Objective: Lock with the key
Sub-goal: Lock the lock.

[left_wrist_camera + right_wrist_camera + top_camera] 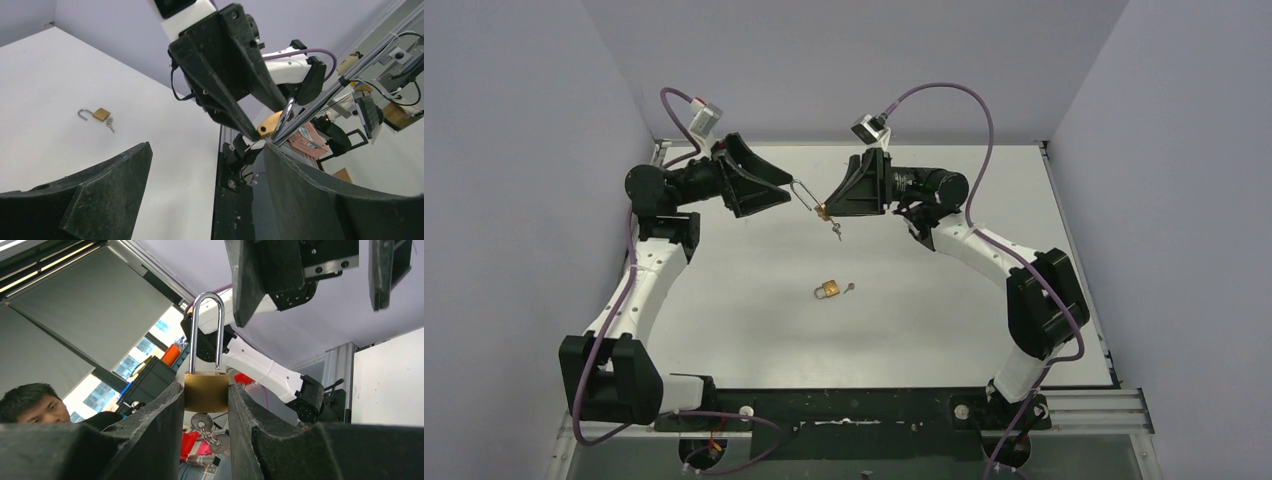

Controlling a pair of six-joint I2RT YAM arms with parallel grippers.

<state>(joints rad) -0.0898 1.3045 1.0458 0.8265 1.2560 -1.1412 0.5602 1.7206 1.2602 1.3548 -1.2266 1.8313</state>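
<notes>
My right gripper (826, 207) is shut on the brass body of a padlock (206, 392) and holds it in the air above the far middle of the table. The steel shackle (206, 330) points toward the left arm. A key (201, 421) sits in the keyhole, and a second key (220, 442) hangs from its ring. My left gripper (786, 189) is open, with its fingers both to one side of the shackle's end and not touching it. In the left wrist view the padlock (270, 125) shows just past the right finger (310, 185).
A second brass padlock (827, 291) with its shackle swung open lies on the white table (944, 330) near the middle, with a small key (849, 288) beside it. It also shows in the left wrist view (100, 114). Grey walls stand on three sides.
</notes>
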